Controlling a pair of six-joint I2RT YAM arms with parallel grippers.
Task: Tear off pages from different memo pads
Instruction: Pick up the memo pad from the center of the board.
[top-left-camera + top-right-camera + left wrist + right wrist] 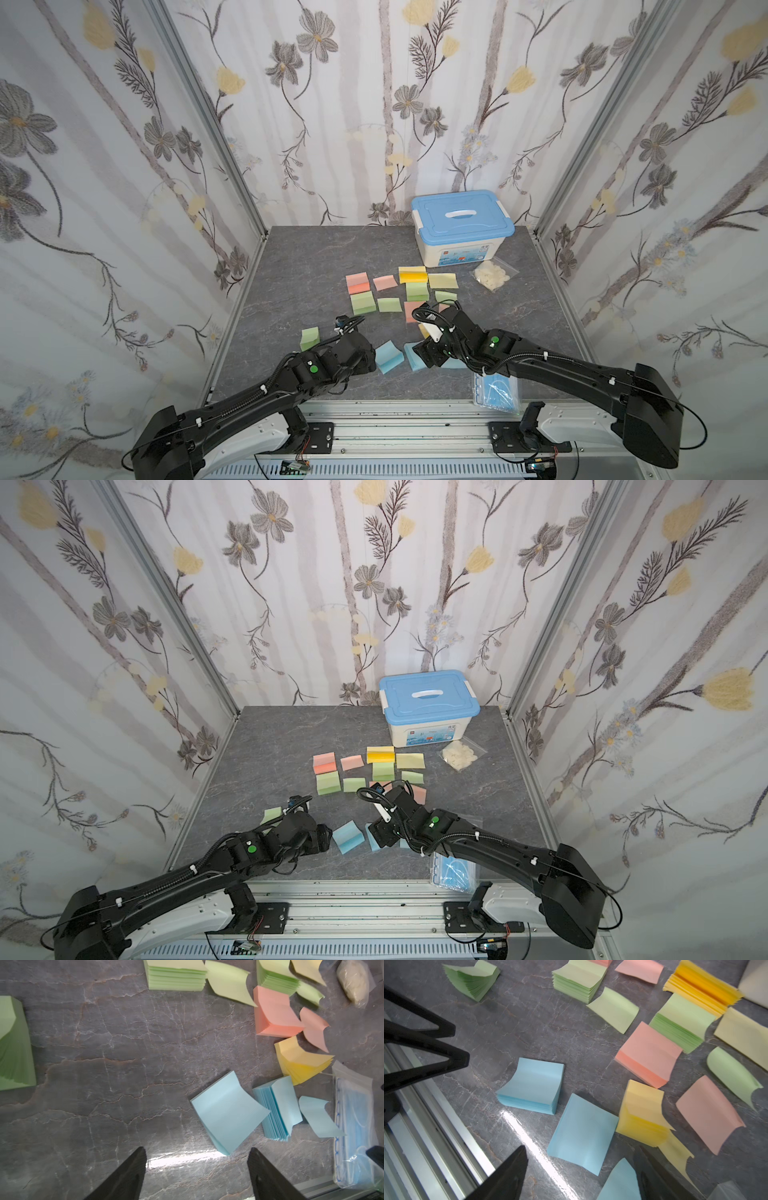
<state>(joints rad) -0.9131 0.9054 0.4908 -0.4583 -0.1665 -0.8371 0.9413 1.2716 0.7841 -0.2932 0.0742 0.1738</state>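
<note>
- left gripper (197, 1149): jaws wide apart, empty, over bare table (104, 1064), just beside blue memo pad (226, 1113).
- right gripper (582, 1148): jaws wide apart, nothing clamped; blue page (618, 1182) on table beneath.
- memo pads (362, 302) and loose pages (389, 304) spread mid-table, near blue-lidded box (461, 216).

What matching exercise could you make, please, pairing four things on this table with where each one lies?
1. blue-lidded box
2. mask bag
3. lone green memo pad
4. bag of white pieces

A. farthest left, apart from the rest
B. farthest back
C. at the front edge, right side
D. just in front of the box's right corner

Pairs: 1-B, 2-C, 3-A, 4-D
</note>
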